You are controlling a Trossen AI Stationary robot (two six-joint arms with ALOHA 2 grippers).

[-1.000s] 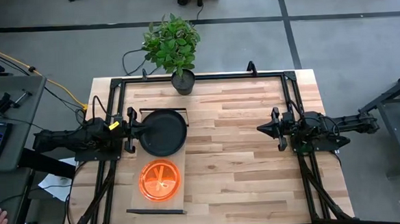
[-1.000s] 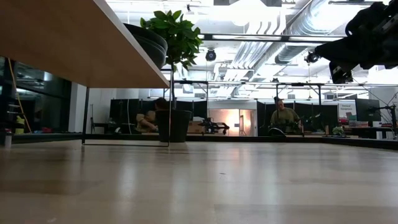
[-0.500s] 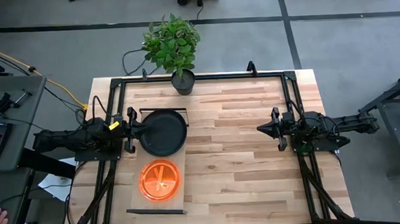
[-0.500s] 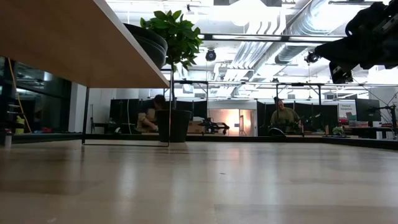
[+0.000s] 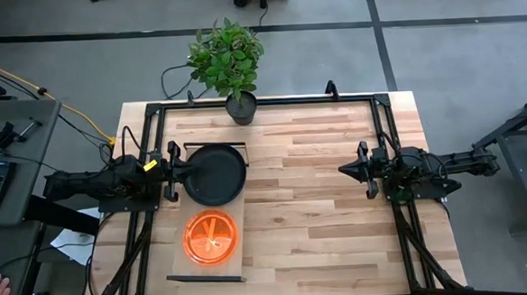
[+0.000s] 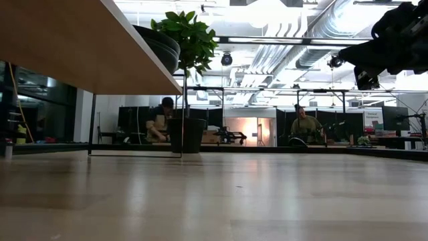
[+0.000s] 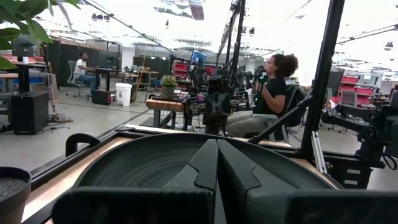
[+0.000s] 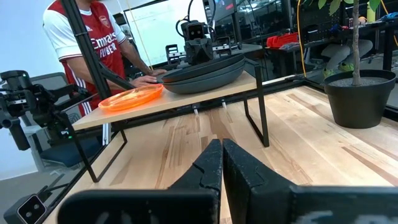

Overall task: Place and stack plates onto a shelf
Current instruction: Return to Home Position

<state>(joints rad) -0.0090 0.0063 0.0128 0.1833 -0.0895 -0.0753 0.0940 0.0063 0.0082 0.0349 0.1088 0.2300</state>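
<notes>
Left hand (image 5: 182, 171) and right hand (image 5: 342, 169) have not moved; both closed; plates (image 5: 216, 174) stacked on shelf (image 5: 207, 270).

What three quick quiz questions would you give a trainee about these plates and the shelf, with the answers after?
1. True or false: the orange plates and the black plates both rest on the shelf.
2. Which stack lies nearer the potted plant? A) orange plates B) black plates C) both equally near
3. Fill in: the left tool and the right tool each have their fingers ___.

Key: 1 true; 2 B; 3 shut.
</notes>
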